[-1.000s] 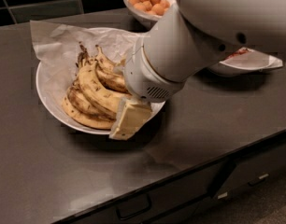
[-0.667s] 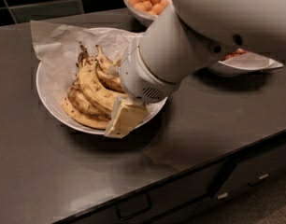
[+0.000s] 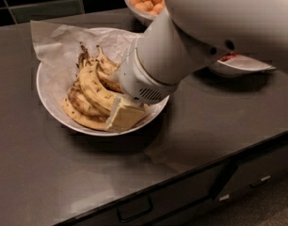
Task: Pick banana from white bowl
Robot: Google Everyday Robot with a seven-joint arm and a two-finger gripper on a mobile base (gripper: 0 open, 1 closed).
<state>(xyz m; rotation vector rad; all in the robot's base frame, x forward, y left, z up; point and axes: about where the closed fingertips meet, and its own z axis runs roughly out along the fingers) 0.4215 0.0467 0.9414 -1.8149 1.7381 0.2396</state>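
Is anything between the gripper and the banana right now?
Nothing. In the camera view the gripper sits in the white bowl, right against the banana; no gap shows.

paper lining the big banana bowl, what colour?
White paper, best in the camera view. The gripper is down among the bananas in the bowl.

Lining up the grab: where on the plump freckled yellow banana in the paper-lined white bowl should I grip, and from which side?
Probably its thick middle, from above: the plump curved yellow banana lies topmost on the flatter bananas, back exposed. The gripper is inside the wide white bowl, at that banana's near end.
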